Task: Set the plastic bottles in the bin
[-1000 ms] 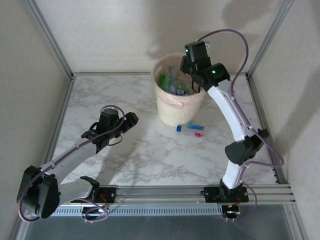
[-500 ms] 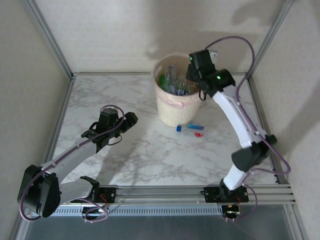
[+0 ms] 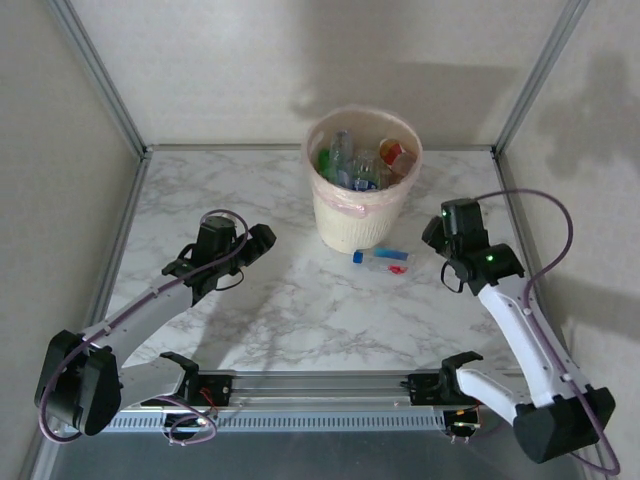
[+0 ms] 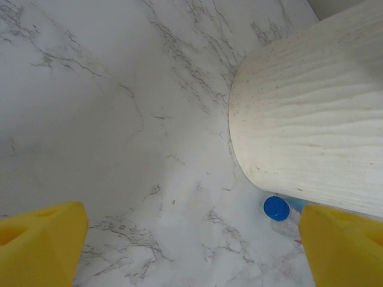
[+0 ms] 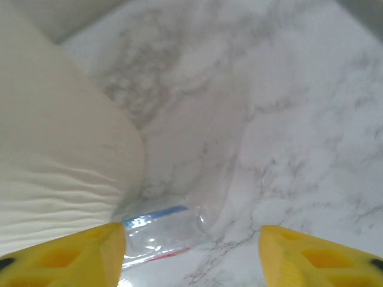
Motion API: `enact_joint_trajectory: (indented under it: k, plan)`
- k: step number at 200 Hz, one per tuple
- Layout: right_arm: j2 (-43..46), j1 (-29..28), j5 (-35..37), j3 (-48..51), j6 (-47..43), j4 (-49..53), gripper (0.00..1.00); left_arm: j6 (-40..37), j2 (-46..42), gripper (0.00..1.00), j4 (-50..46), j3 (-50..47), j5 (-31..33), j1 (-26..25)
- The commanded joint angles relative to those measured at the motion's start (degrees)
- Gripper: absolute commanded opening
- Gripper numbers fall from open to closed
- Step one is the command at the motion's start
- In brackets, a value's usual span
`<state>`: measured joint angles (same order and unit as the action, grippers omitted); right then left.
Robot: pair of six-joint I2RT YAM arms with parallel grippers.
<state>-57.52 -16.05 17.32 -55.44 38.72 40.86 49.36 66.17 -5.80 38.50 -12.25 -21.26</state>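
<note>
Plastic bottles [image 3: 345, 155] sit in two places on one white marble table [image 3: 200, 190]: a heap inside the bin and a single one outside it. One bin [image 3: 360, 215] stands at the far middle of the table. It is cream-beige and tapered, with a pinkish liner [image 3: 340, 205] folded over its rim. Two arms reach in from the near edge, one on each side of the bin.

The left gripper [image 3: 258, 240] hangs over bare marble to the left of the bin, well apart from it. In the left wrist view its two yellow pads [image 4: 39, 239] stand far apart at the bottom corners, with only table and the capped end of the loose bottle showing between them. The right gripper [image 3: 435, 232] is to the right of the bin, near it. In the right wrist view its two pads are likewise spread wide and grip nothing. The bin's wall is on the left there, and the loose bottle [image 5: 161, 230] lies ahead of them.

Inside the bin at least four bottles can be made out: one green at the left, two clear in the middle, and one brown-orange with red at the right. The full number cannot be counted. The loose bottle lies on its side on the table just in front of the bin's foot. It is clear, with a blue label and a red patch. Its one blue cap [image 3: 357, 257] points left, close to the bin's base.
</note>
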Motion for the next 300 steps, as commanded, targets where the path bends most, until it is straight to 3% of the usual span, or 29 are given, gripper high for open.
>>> enact_joint_trajectory:
  k: [1, 36, 84, 158, 228, 300]
  plan:
    - [-1.2, 6.0, -15.5, 6.2, 1.0, -11.9, 0.55, 0.3, -1.8, 0.91, -0.2, -0.4, -0.7, 0.5]
    - [-8.7, 10.8, -24.1, 12.3, 0.0, -24.5, 0.51, 1.0, -2.9, 0.91, 0.0, -1.7, -0.6, 0.5]
    - [-20.3, 11.3, -26.2, 12.4, -1.9, -32.7, 0.49, 2.8, -2.5, 0.91, 1.9, -3.6, -1.8, 0.5]
    - [-26.2, 10.3, -27.8, 13.2, -4.3, -32.3, 0.44, 2.8, -0.8, 0.91, 3.1, -3.1, -2.0, 0.5]
    - [-23.9, 3.4, -25.2, 15.1, -2.5, -27.3, 0.43, 3.1, 0.0, 0.91, 3.7, -2.1, -2.4, 0.5]
    - [-16.1, -13.9, -22.5, 18.9, 8.9, -26.0, 0.44, 3.0, -0.6, 0.91, 3.3, -2.3, -2.2, 0.4]
